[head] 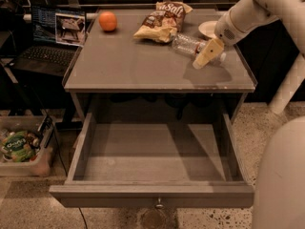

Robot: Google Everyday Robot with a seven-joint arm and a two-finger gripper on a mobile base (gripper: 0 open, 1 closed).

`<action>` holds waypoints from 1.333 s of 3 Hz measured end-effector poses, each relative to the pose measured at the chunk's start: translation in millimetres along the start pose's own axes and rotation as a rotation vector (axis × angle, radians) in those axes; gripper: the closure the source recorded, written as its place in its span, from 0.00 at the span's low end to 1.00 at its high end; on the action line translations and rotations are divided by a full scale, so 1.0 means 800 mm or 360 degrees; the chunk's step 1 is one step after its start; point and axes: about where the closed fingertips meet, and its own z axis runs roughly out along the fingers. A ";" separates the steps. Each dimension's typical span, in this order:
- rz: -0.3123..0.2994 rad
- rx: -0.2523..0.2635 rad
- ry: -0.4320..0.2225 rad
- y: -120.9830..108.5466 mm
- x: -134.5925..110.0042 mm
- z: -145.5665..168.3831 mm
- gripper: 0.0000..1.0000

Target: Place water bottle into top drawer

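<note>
The water bottle [187, 45] lies on its side on the grey tabletop [124, 61], at the back right, just in front of the chip bag [162, 20]. My gripper [207, 54] reaches in from the upper right on a white arm and sits over the bottle's right half, hiding part of it but not its cap end. The top drawer [152, 196] is pulled fully open below the tabletop. Its inside shows nothing in it, and its round knob [158, 204] faces the camera.
An orange [107, 21] sits at the back left of the tabletop and a white plate [208, 28] at the back right. A laptop [50, 37] stands to the left. A bin [21, 149] of packets is on the floor at left. My white body [281, 175] fills the lower right.
</note>
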 end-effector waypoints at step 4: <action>0.0026 -0.0219 0.0109 0.006 0.022 0.068 0.42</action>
